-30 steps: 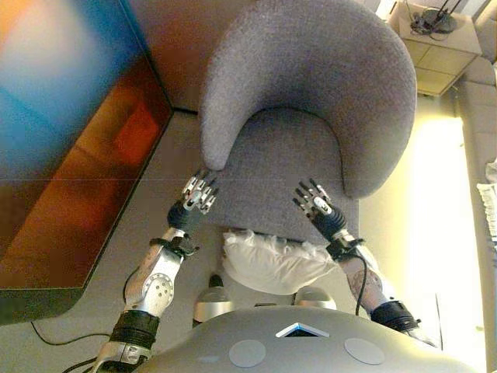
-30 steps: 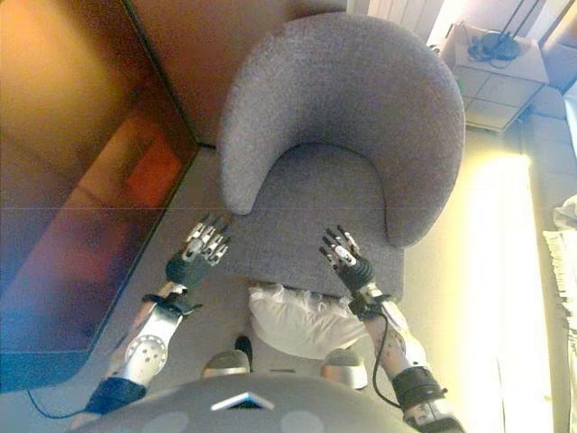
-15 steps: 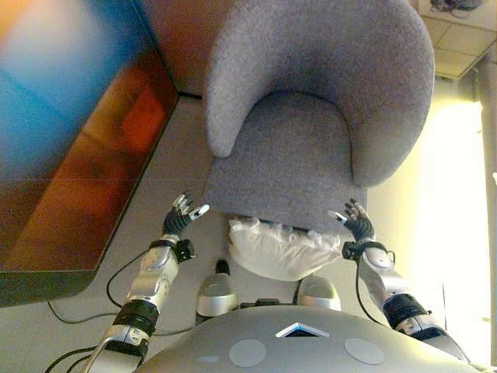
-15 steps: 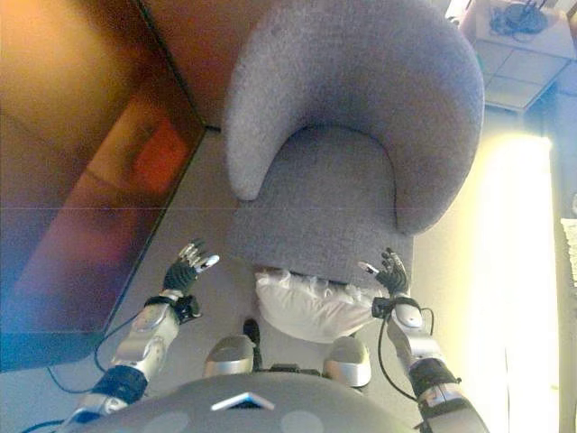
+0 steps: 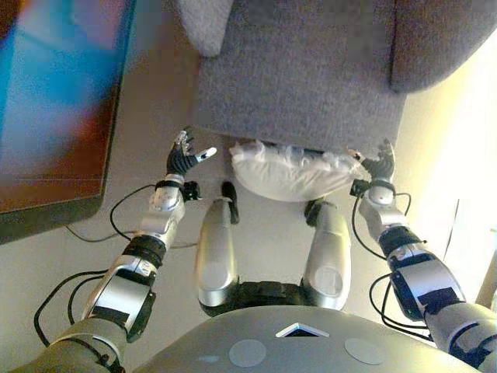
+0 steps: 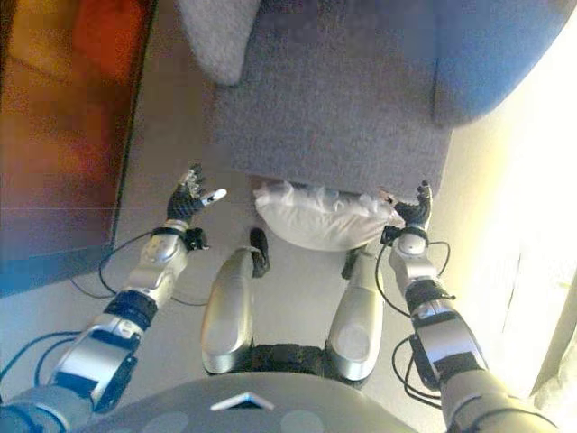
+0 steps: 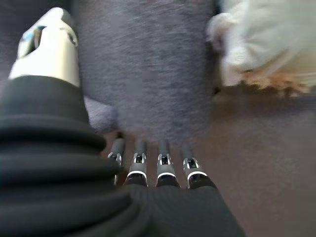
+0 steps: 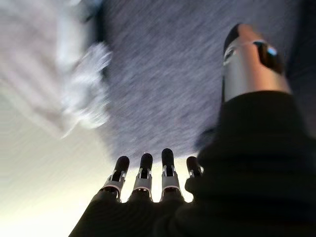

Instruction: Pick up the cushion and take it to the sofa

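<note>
A white ruffled cushion (image 5: 291, 171) lies on the floor against the front edge of a grey armchair (image 5: 299, 74). It also shows in the left wrist view (image 7: 266, 42) and the right wrist view (image 8: 47, 69). My left hand (image 5: 184, 159) is open, palm turned toward the cushion, a short way off its left end. My right hand (image 5: 378, 167) is open at the cushion's right end, close to its corner. Neither hand holds anything. The sofa is not in view.
The armchair's seat front (image 6: 334, 126) stands directly over the cushion. A large dark screen or panel (image 5: 58, 101) lies on the floor to the left. Bright sunlit floor (image 5: 458, 179) lies to the right of the chair.
The camera has tilted down and moved closer, so the chair has slid up the picture. Both hands have dropped but are still above the floor, on either side of the cushion, fingers still spread.
</note>
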